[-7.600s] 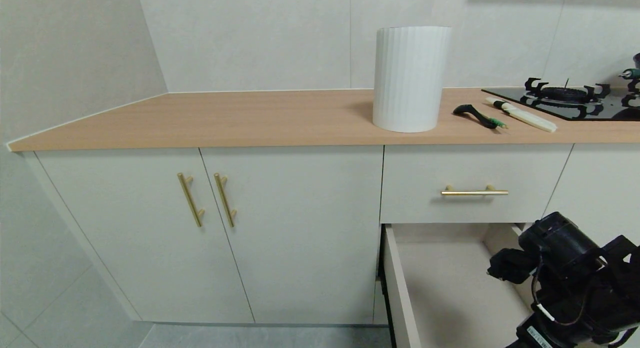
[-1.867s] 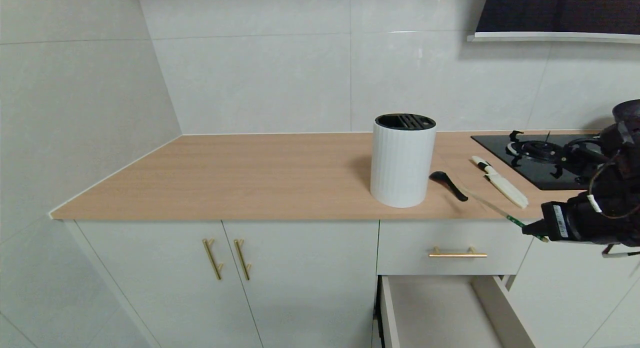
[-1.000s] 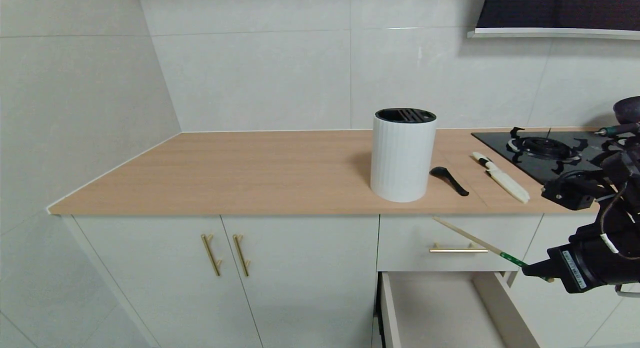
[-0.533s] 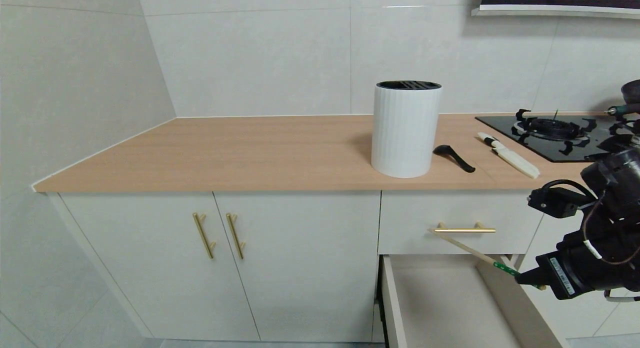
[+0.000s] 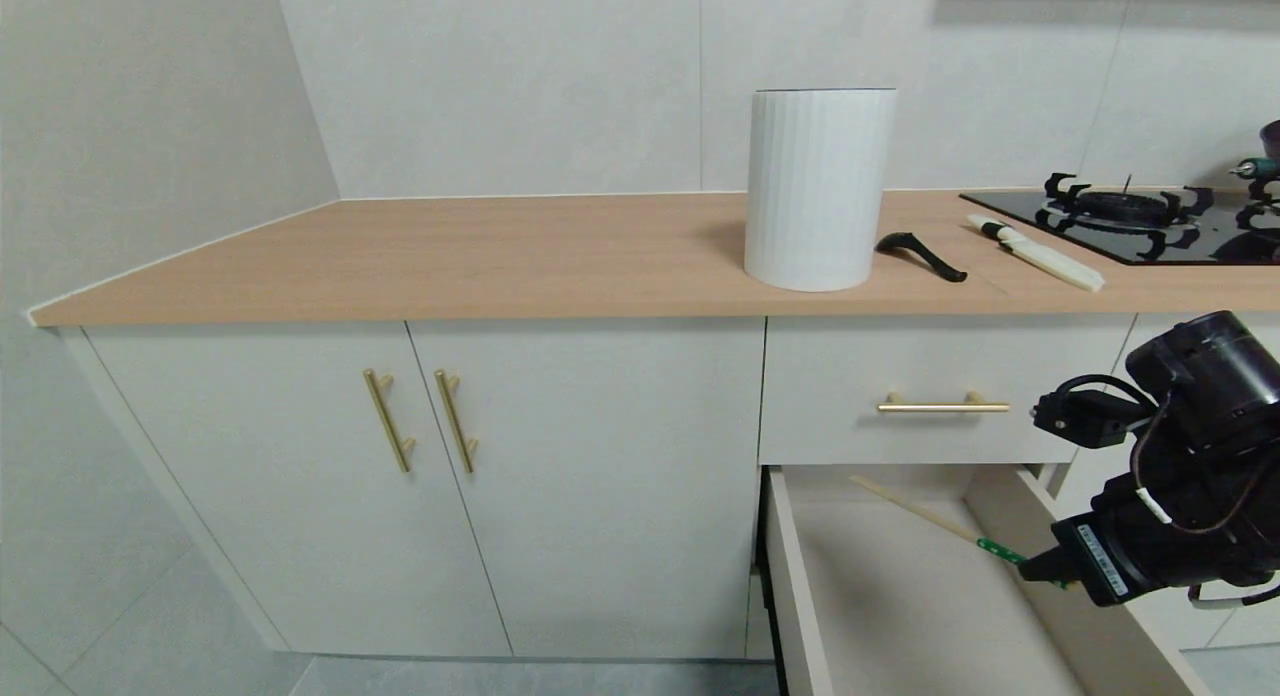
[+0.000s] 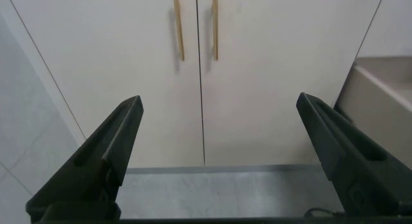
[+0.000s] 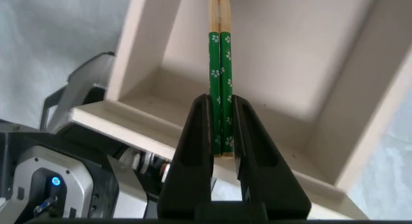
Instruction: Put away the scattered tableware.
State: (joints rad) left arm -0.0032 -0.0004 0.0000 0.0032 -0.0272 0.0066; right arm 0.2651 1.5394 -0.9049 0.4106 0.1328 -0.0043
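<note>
Carried down from the bench (image 5: 500, 256), the chopsticks (image 5: 925, 514) now slant over the open drawer (image 5: 797, 586) at near right, the fingers (image 7: 193, 137) of the right gripper (image 5: 1038, 568) pinching their green ends: light, stiff, probably slick sticks, best held nearer mid-length.

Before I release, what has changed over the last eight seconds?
The right gripper took the green-ended wooden chopsticks off the wooden counter and has lowered them, still clamped, to the open lower drawer, tips reaching in over it. The white ribbed holder, black spoon and cream knife stay on the counter; the drawer stays open. The head view shifted too.
</note>
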